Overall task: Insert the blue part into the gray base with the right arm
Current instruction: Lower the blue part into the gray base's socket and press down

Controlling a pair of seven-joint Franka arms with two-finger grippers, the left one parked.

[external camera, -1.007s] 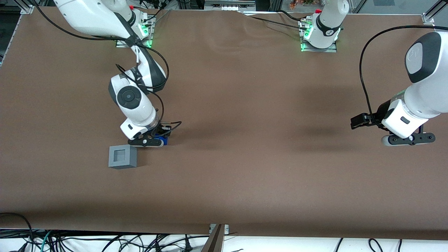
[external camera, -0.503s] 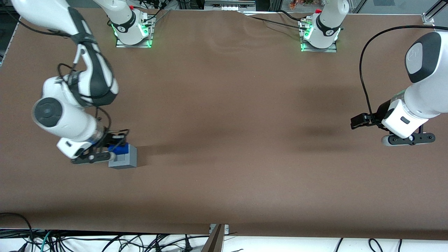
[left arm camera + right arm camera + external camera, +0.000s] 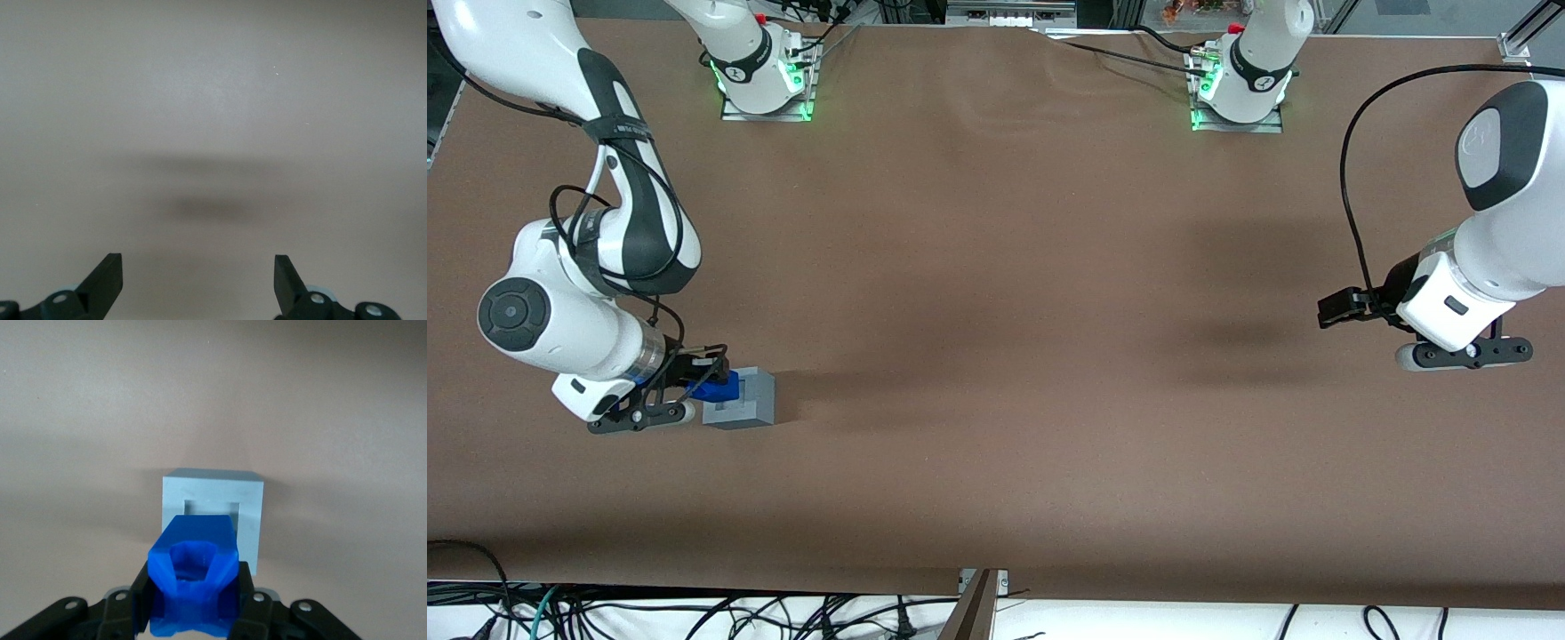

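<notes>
The gray base (image 3: 743, 398) is a light gray cube standing on the brown table, with its square recess (image 3: 212, 509) facing up. My right arm's gripper (image 3: 698, 389) is shut on the blue part (image 3: 719, 388), a deep-blue knobbly block. It holds the part over the edge of the base on the working arm's side, partly over the recess. In the right wrist view the blue part (image 3: 193, 573) sits clamped between the two black fingers (image 3: 141, 590) and covers the nearer edge of the gray base (image 3: 212, 500).
A brown cloth covers the table (image 3: 996, 356). Two arm mounts (image 3: 765, 84) with green lights stand at the table's edge farthest from the front camera. Cables (image 3: 694, 613) lie below the table's near edge.
The right arm swung from beside the base toward the working arm's end of the table, carrying the blue part to over the base's edge; it has since drawn slightly farther out.
</notes>
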